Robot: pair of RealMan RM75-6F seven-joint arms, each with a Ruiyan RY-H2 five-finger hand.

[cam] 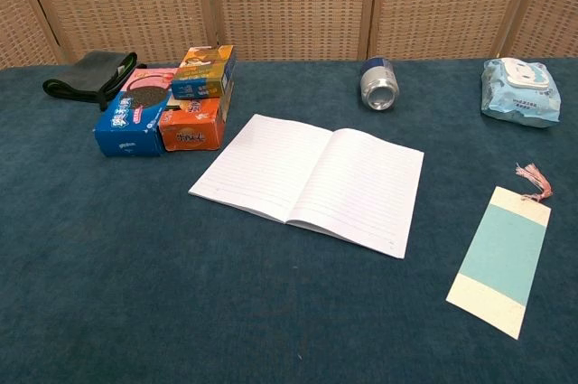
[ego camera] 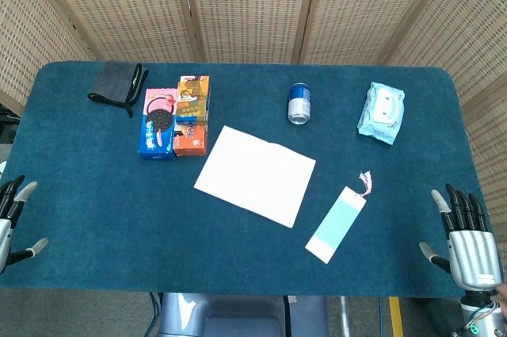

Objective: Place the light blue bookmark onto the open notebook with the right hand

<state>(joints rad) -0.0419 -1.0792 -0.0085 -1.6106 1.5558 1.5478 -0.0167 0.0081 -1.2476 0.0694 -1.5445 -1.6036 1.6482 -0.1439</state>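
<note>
The light blue bookmark (ego camera: 336,224) (cam: 501,257), white at both ends with a pink tassel, lies flat on the blue cloth to the right of the open notebook (ego camera: 255,174) (cam: 312,181). The notebook lies open with blank lined pages up, mid-table. My right hand (ego camera: 463,238) is at the table's near right corner, fingers spread and holding nothing, well right of the bookmark. My left hand (ego camera: 12,214) is at the near left edge, fingers apart, empty. Neither hand shows in the chest view.
Snack boxes (ego camera: 174,117) (cam: 167,99) stand left of the notebook, with a dark pouch (ego camera: 116,83) (cam: 90,77) behind them. A can (ego camera: 299,104) (cam: 378,83) lies behind the notebook. A wet-wipes pack (ego camera: 381,112) (cam: 518,90) sits at the far right.
</note>
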